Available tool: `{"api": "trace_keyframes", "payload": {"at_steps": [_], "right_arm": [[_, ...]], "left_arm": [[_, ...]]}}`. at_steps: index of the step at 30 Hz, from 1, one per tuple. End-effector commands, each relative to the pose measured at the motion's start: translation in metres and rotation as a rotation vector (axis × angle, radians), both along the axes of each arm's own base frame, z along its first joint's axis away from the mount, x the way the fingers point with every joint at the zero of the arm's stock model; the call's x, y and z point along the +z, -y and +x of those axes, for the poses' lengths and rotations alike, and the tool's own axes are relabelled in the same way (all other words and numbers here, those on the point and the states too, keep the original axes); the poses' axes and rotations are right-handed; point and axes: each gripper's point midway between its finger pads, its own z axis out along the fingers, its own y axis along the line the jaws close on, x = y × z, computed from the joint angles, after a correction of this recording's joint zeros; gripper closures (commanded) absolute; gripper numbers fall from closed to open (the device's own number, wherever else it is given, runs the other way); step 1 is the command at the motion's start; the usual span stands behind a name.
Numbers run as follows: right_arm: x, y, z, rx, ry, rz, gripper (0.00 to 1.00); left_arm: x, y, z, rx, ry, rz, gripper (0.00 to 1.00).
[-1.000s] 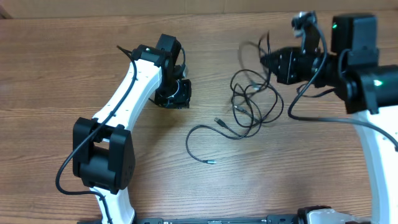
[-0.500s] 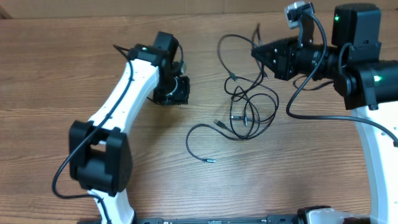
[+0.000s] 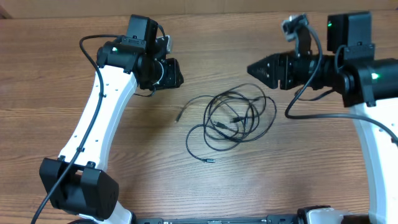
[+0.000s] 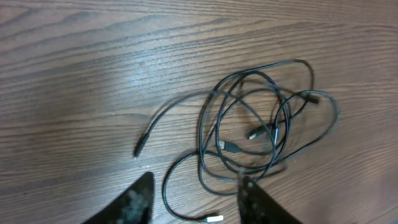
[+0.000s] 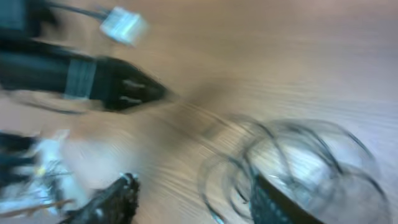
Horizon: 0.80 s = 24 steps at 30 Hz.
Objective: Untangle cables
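The left gripper (image 4: 198, 180) hangs above the table (image 3: 50, 74) with its two dark fingers spread wide and nothing between them. It sits up and to the left of the cables (image 3: 236, 118) and is not touching them. The right gripper (image 3: 250, 67) points leftward from the other side, just above the upper right edge of the bundle. Its own wrist view is badly blurred, but the fingers (image 5: 112, 202) show as two separate dark shapes with bare wood and cable loops between them, so I judge it open and empty too. With both tools free and the cords lying untouched on the wood, this looks like the step of choosing a new hold rather than a pull in progress, and most of the untangling looks undone. The cables lie in the middle of the table between the two arms, as several thin black loops stacked on one another in a rough oval, crossing many times near its centre, where a small plug (image 4: 255, 132) lies. Two ends escape to the left: a plain black end (image 3: 178, 117) curving out from the loops, and a longer curved tail finishing in a silver-tipped plug (image 3: 210, 162) below the bundle. The next move probably calls for one gripper to come down on one of these free ends, while the other pins or lifts the opposite side of the oval so the loops can be drawn apart. The strands are thin and lie flat on the table, so the fingers will likely need to close low and squarely.
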Motion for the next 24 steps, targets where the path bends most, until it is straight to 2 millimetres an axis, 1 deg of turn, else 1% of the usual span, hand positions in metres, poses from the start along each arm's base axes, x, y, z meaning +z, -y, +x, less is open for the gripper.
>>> {"api": "trace_keyframes", "payload": {"at_steps": [1,4,7,8,10,15,17,20,21,23,24], "right_arm": [[-0.046,0.051,0.014,-0.190,-0.082,-0.299,0.38],[-0.068,0.067,0.009,-0.240,-0.176,-0.387,0.33],[-0.084,0.070,0.009,-0.239,-0.231,-0.414,0.32],[-0.093,0.071,0.011,-0.245,-0.262,-0.424,0.31],[-0.105,0.075,0.014,-0.270,-0.307,-0.446,0.31],[-0.132,0.079,0.016,-0.309,-0.419,-0.473,0.31],[-0.143,0.081,0.017,-0.335,-0.473,-0.474,0.31],[-0.153,0.091,0.018,-0.393,-0.530,-0.465,0.30],[-0.157,0.099,0.020,-0.427,-0.554,-0.457,0.30],[-0.159,0.106,0.020,-0.448,-0.576,-0.430,0.30],[-0.162,0.112,0.018,-0.463,-0.598,-0.402,0.28]], "left_arm": [[0.008,0.012,-0.002,-0.021,0.012,-0.026,0.51],[0.007,0.022,-0.006,-0.050,0.012,-0.024,0.44],[0.003,0.033,-0.011,-0.080,0.008,-0.013,0.40],[-0.002,0.039,-0.013,-0.096,0.000,0.000,0.39],[-0.009,0.046,-0.016,-0.113,-0.013,0.019,0.38],[-0.029,0.065,-0.024,-0.155,-0.071,0.024,0.37],[-0.038,0.076,-0.027,-0.183,-0.094,0.012,0.36],[-0.047,0.094,-0.030,-0.222,-0.114,-0.025,0.35],[-0.050,0.102,-0.030,-0.238,-0.116,-0.044,0.34],[-0.054,0.114,-0.028,-0.251,-0.116,-0.069,0.34],[-0.058,0.120,-0.026,-0.239,-0.122,-0.079,0.32]]}}
